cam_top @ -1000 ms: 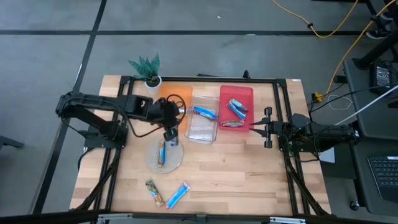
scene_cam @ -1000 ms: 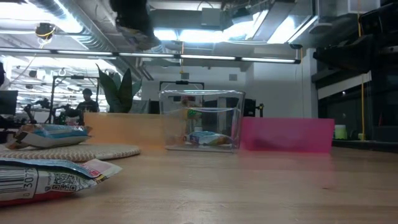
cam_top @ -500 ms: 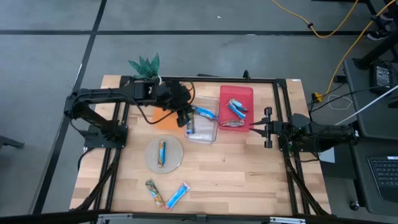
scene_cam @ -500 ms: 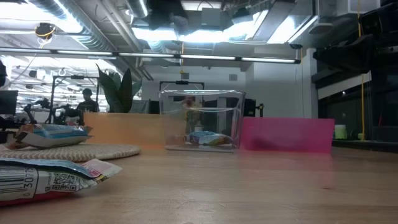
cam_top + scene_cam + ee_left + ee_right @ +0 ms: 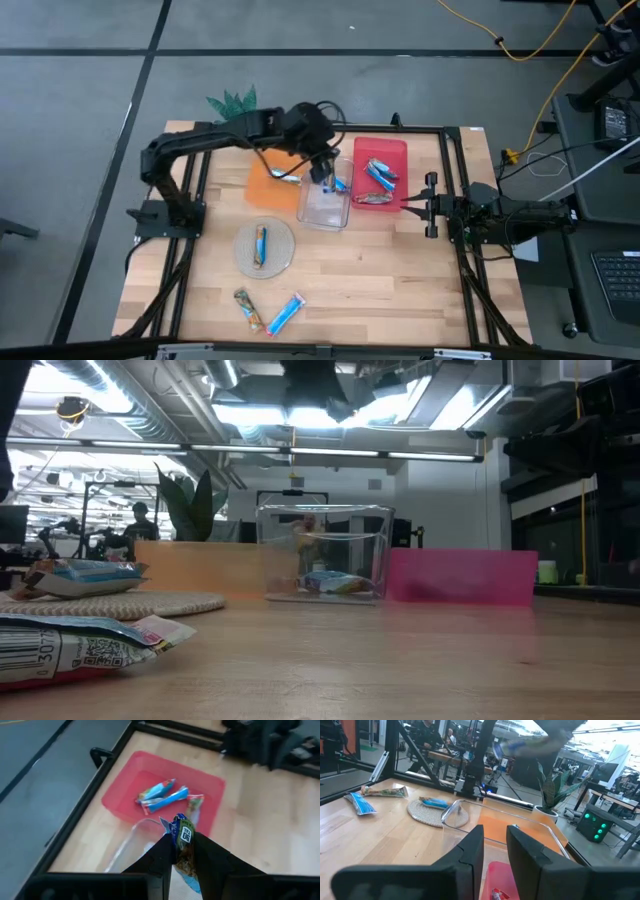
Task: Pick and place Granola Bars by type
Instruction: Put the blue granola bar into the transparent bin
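A pale wooden table (image 5: 400, 270) framed in black rails stands on a grey floor, with a potted plant (image 5: 236, 103) at its back edge and a yellow cable on the floor behind. The left gripper (image 5: 182, 851) hangs over the clear bin (image 5: 326, 203), its fingers clamped on a brown granola bar (image 5: 184, 845) held above that bin. Beside it the red bin (image 5: 394, 152) holds several bars (image 5: 379, 172), and an orange tray (image 5: 265, 188) lies on the bin's other side. One bar (image 5: 260, 244) rests on the round woven mat (image 5: 282, 256); two more (image 5: 284, 314) lie on the wood near the front edge. The right gripper (image 5: 429, 205) waits near the red bin, fingers apart. Across the table, the room shows ceiling lights, workbenches and a person far off.
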